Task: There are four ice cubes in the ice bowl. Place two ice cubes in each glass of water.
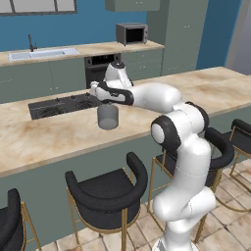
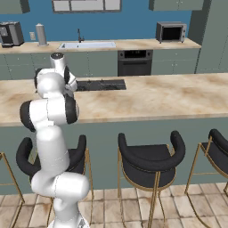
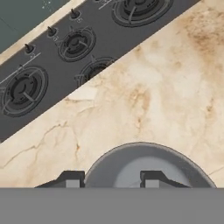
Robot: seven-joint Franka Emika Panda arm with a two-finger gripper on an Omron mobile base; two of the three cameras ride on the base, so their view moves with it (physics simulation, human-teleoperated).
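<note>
Gripper (image 3: 109,178) hangs directly above a grey bowl, fingertips parted over its rim and holding nothing. That bowl stands on the marble worktop (image 1: 54,135) just beside the black cooktop (image 3: 57,57).

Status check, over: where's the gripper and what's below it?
Gripper open, nothing between its fingertips. Directly above a grey bowl on the marble counter. Cooktop just beyond. No ice cubes visible.

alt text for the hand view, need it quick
Looking straight down, the end effector hovers over the open mouth of a grey bowl on a marble counter. A black stovetop runs diagonally across the top.
</note>
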